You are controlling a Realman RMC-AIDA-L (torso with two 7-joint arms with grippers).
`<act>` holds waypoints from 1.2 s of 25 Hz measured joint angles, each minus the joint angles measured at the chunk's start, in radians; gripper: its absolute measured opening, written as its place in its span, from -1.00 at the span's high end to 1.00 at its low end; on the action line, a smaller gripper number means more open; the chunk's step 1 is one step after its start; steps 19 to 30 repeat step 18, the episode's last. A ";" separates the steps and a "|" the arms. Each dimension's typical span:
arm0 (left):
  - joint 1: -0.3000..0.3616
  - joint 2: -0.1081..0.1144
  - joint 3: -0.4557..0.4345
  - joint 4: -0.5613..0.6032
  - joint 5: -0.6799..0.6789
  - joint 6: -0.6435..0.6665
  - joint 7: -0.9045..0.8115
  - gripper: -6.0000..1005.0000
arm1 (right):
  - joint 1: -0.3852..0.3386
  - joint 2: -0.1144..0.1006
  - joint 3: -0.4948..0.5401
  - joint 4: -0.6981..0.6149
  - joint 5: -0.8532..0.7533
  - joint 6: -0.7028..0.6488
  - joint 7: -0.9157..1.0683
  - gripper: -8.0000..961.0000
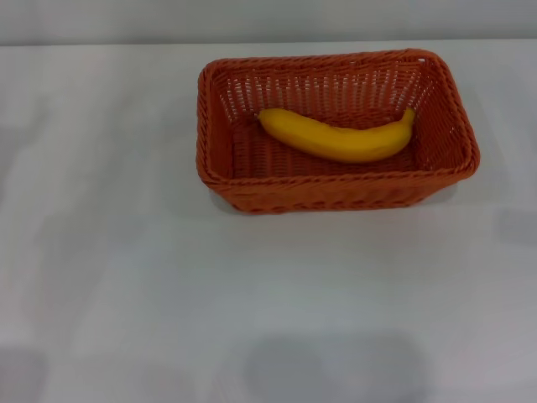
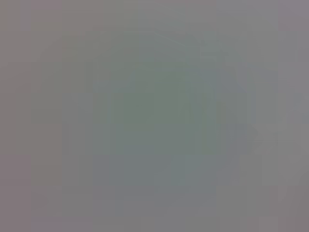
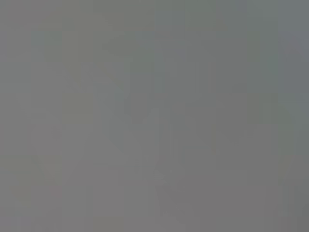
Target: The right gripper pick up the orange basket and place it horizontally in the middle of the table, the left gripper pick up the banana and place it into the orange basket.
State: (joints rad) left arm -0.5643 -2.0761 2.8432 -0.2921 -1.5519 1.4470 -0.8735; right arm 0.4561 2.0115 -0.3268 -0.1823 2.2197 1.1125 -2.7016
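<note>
The orange basket (image 1: 336, 197) stands on the white table (image 1: 126, 277), its long side running left to right, a little right of centre and toward the far edge. Inside it the yellow banana (image 1: 340, 137) lies flat along the bottom, its ends pointing left and right. Neither the left gripper nor the right gripper appears in the head view. Both wrist views show only a plain grey surface with no fingers and no objects.
Bare white tabletop surrounds the basket on the left, right and near sides. The table's far edge runs just behind the basket, with a grey wall (image 1: 268, 17) beyond. Soft shadows lie on the table near the front edge.
</note>
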 joint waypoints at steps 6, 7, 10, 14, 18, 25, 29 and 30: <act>0.101 -0.002 -0.001 0.162 -0.170 -0.059 0.199 -0.77 | 0.022 0.001 0.008 0.024 0.002 0.004 -0.010 -0.83; 0.109 -0.002 -0.001 0.170 -0.178 -0.076 0.204 -0.77 | 0.027 0.001 0.008 0.025 0.003 0.001 -0.011 -0.83; 0.121 -0.003 -0.001 0.176 -0.181 -0.129 0.217 -0.77 | 0.038 0.003 0.006 0.026 0.004 -0.002 -0.028 -0.83; 0.122 -0.004 -0.001 0.182 -0.173 -0.175 0.256 -0.77 | 0.049 0.005 0.000 0.026 0.004 0.002 -0.071 -0.83; 0.121 -0.004 -0.001 0.225 -0.185 -0.184 0.328 -0.77 | 0.051 0.006 0.003 0.031 0.005 0.004 -0.073 -0.83; 0.121 -0.004 -0.001 0.225 -0.185 -0.184 0.328 -0.77 | 0.051 0.006 0.003 0.031 0.005 0.004 -0.073 -0.83; 0.121 -0.004 -0.001 0.225 -0.185 -0.184 0.328 -0.77 | 0.051 0.006 0.003 0.031 0.005 0.004 -0.073 -0.83; 0.121 -0.004 -0.001 0.225 -0.185 -0.184 0.328 -0.77 | 0.051 0.006 0.003 0.031 0.005 0.004 -0.073 -0.83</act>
